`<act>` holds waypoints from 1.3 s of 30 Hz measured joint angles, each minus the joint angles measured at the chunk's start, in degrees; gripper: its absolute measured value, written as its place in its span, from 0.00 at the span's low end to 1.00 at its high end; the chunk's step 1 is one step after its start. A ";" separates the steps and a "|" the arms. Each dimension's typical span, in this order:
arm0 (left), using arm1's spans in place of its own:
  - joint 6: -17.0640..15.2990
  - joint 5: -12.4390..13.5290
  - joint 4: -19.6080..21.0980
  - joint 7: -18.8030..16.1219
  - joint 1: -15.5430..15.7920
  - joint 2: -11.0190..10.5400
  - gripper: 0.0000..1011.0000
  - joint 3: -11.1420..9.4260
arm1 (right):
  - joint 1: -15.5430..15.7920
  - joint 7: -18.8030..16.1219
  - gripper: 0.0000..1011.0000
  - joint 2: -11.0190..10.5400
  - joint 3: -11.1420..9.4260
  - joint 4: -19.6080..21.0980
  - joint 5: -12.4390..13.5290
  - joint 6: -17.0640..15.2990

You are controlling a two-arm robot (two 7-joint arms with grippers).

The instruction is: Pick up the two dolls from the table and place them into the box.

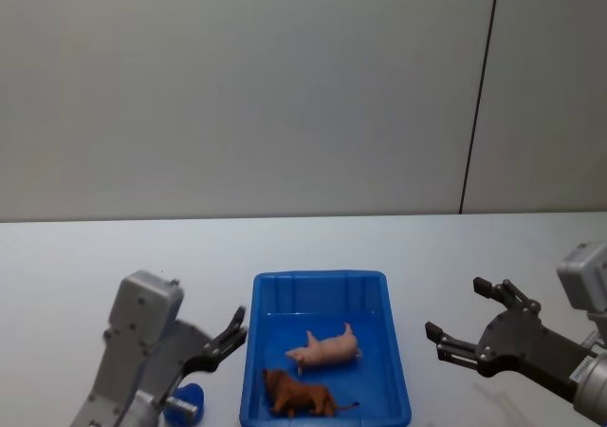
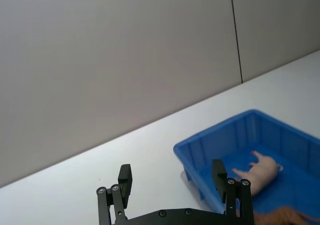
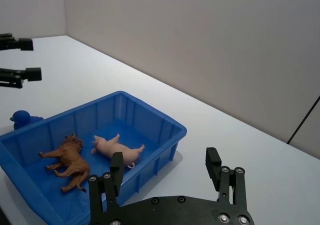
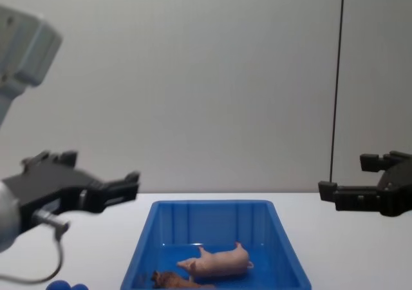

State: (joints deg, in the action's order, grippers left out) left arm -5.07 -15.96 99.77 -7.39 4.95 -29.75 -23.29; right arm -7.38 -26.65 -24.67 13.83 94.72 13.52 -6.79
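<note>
Dolls first: you have two, one pig (image 1: 327, 349) and one lion (image 1: 299, 395). In the head view both lie inside the one box (image 1: 319, 277) on the table (image 1: 76, 256), the lion nearer the robot. Your left gripper (image 1: 239, 324) sits just left of the box, spread and empty, with one small blue object (image 1: 182, 399) beside it. Your right gripper (image 1: 455, 306) is off to the box's right, also spread and empty, apart from both dolls.

Left wrist view: its fingers (image 2: 125, 179) stand apart, and the box lies ahead with the pig in it and a bit of the lion at the edge.

Right wrist view: its fingers (image 3: 212, 165) are apart too, and both dolls lie on their sides in the box beyond.

Chest view: the two grippers flank the box, above the table, holding nothing.
</note>
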 joint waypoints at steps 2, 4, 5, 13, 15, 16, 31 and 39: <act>-0.26 -0.57 0.18 -0.35 -0.74 -0.61 0.99 0.19 | 0.05 0.01 0.99 -0.04 -0.04 0.03 0.06 0.02; -0.51 -1.24 0.23 -0.65 -1.50 -1.22 0.99 0.36 | 0.10 0.02 0.99 -0.09 -0.07 0.05 0.11 0.04; -0.67 -1.70 0.23 -0.80 -2.01 -1.62 0.99 0.50 | 0.11 0.03 0.99 -0.11 -0.08 0.06 0.12 0.04; -1.08 -3.32 -1.37 -0.37 -3.87 -3.13 0.99 1.13 | 0.19 0.07 0.99 -0.21 -0.13 0.10 0.21 0.09; -1.20 -3.52 -2.20 0.33 -4.04 -3.31 0.99 1.27 | 0.20 0.09 0.99 -0.22 -0.14 0.11 0.22 0.11; -1.23 -3.54 -2.47 0.57 -4.06 -3.34 0.99 1.31 | 0.20 0.09 0.99 -0.23 -0.14 0.12 0.22 0.11; -1.77 -3.24 -8.86 6.82 -3.24 -2.83 0.99 1.60 | 0.27 0.11 0.99 -0.30 -0.20 0.16 0.30 0.14; -1.65 -2.26 -12.45 10.32 -1.96 -2.02 0.93 1.68 | 0.28 0.11 0.99 -0.32 -0.20 0.16 0.30 0.14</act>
State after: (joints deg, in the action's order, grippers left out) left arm -6.73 -18.22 87.33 2.92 2.99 -31.77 -21.61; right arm -7.10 -26.54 -24.99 13.63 94.89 13.82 -6.65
